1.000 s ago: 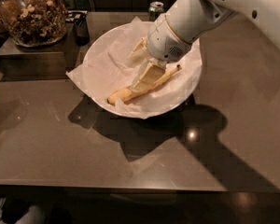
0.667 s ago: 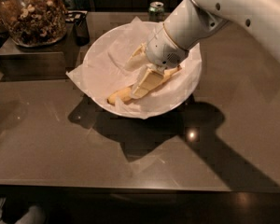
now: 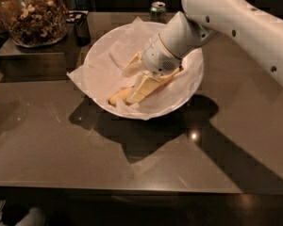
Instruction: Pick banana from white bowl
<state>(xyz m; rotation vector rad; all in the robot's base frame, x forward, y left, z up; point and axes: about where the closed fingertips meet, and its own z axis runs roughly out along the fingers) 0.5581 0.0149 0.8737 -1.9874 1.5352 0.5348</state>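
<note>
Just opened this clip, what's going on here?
A one-armed robot is reaching into the white bowl on the dark table. Its pincer is down inside the paper-lined bowl, right over the banana, which lies in the bowl, not yet lifted. A jar of nuts stands nearby.

Bench [image 3: 61,149]: 1 brown, glossy top spanning the view, front edge running along the bottom. 1 bright spot of reflected overhead light [image 3: 194,135] shows right of centre, with hard dark shadows beside it. Left rear: 1 raised metal stand [image 3: 33,60] carrying 1 glass jar of nuts [image 3: 30,15]. 1 green can [image 3: 157,9] stands at the rear edge. The room behind is dark, detail indistinguishable. The gripper [image 3: 128,84] sits low over the bench's rear centre.
</note>
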